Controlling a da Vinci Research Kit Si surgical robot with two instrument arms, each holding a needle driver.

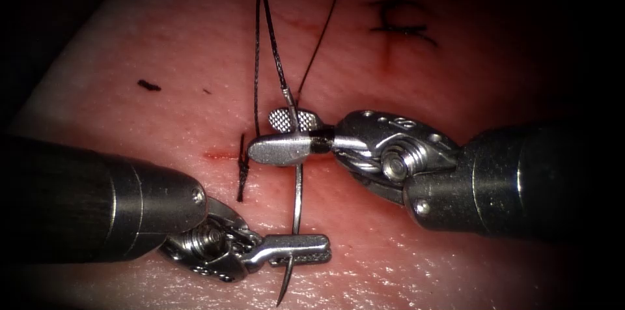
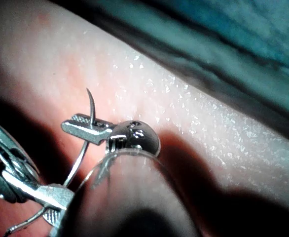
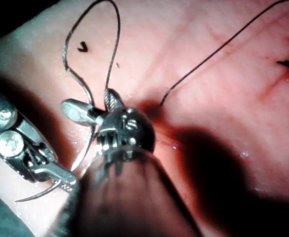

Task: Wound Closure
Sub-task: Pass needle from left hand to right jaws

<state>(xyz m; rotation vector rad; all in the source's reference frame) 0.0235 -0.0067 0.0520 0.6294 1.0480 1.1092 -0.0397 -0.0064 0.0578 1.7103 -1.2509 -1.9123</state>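
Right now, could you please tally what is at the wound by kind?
Needle drivers: 2, the left tool near the needle's point, the right tool near its thread end
Needle: 1, clear of the tissue
Thread: 1
Tied stitches: 1
Total: 5

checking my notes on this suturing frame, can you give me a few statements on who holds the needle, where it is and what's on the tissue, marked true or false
1. The left pincer is shut on the needle near its pointed end. True.
2. The right pincer holds nothing. False: it grips the needle near the end where the thread joins.
3. The needle is buried in the tissue. False: it spans free between the two pincers, above the tissue.
4. A finished stitch lies on the tissue toward the upper right in the endoscope view. True.
5. The thread lies flat and straight. False: it rises in a tall loop above the right pincer.
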